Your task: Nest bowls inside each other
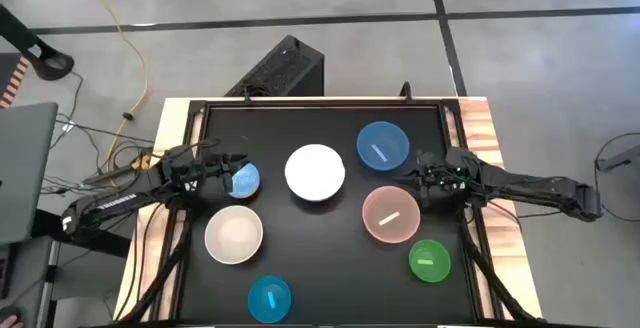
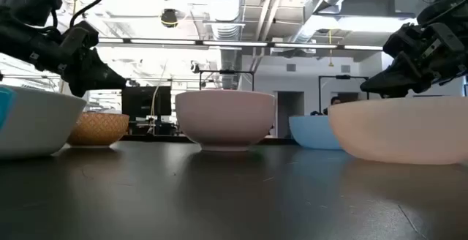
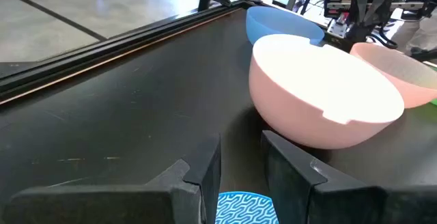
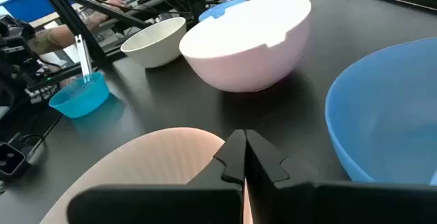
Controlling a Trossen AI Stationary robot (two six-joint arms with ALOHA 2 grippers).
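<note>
Seven bowls show on the black table in the high view. The white bowl point(image 1: 315, 171) stands in the middle, the blue bowl point(image 1: 382, 146) behind it to the right. The pink bowl point(image 1: 390, 216), green bowl point(image 1: 429, 260), cream bowl point(image 1: 234, 236) and cyan bowl point(image 1: 269, 299) stand nearer. My left gripper point(image 1: 228, 173) is left of the white bowl, open above the small light-blue bowl point(image 1: 245, 179). My right gripper point(image 1: 422, 186) is shut at the pink bowl's far right rim. My left gripper has its two open fingers above the small light-blue bowl point(image 3: 247, 208), slanting down from the table's left. It does not grip the bowl. The bowl is on the table. My right gripper is shut on nothing just above the pink bowl's rim point(image 4: 225, 145) at its far right side, coming slanting down from the table's right. A thin pink strip shows between the shut fingers point(image 4: 270, 166). The bowl is not lifted.
The table has a raised dark frame point(image 1: 320, 104) along its far edge and wooden side strips point(image 1: 480, 128). Free black surface lies at the far left point(image 3: 136, 101) and between the cream and pink bowls point(image 1: 310, 248). Cables lie on the floor at left.
</note>
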